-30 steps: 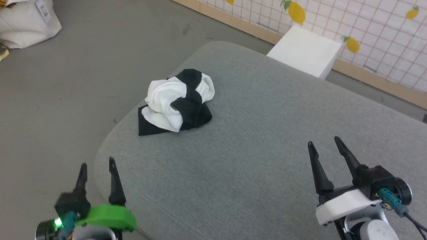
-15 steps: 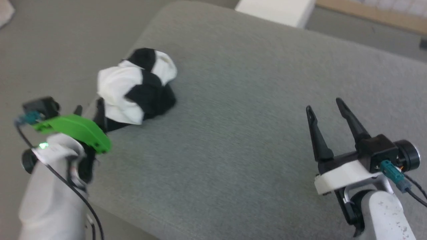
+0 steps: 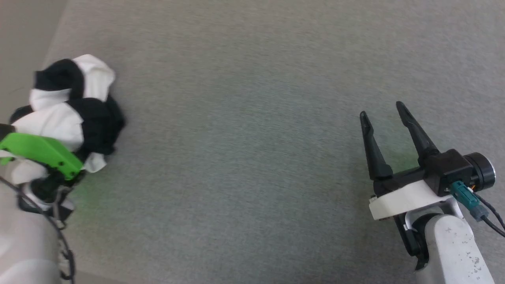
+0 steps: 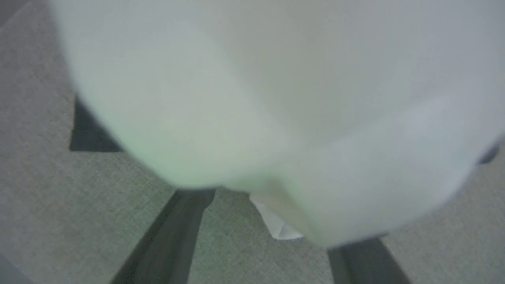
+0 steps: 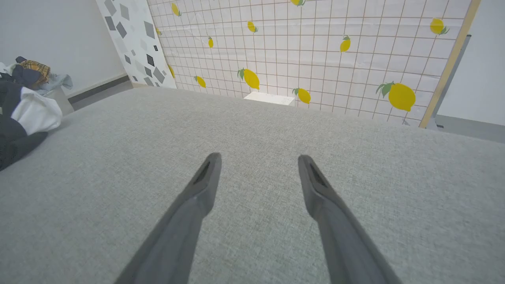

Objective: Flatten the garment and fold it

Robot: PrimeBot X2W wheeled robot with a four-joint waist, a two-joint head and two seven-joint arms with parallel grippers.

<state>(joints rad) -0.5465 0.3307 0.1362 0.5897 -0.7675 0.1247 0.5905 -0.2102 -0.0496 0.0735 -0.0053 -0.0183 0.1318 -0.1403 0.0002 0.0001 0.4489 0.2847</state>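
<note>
Spread wide at the left pincer [image 4: 272, 221], dark fingers [image 4: 173, 236] low over the left edge of the cushion [image 3: 252, 118], tips lost under blurred white cloth of the garment [image 3: 67, 114]; no clamp seen. Spread too at the right pincer [image 3: 380, 110], empty, above the cushion's bare right part. Heaped black-and-white, crumpled, by that left edge.

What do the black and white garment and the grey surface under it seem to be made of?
Garment: soft matte cloth, probably cotton knit; it lies crumpled in loose rounded folds.
Grey surface: woven upholstery fabric, matte, with a fine visible weave; likely padded.
</note>
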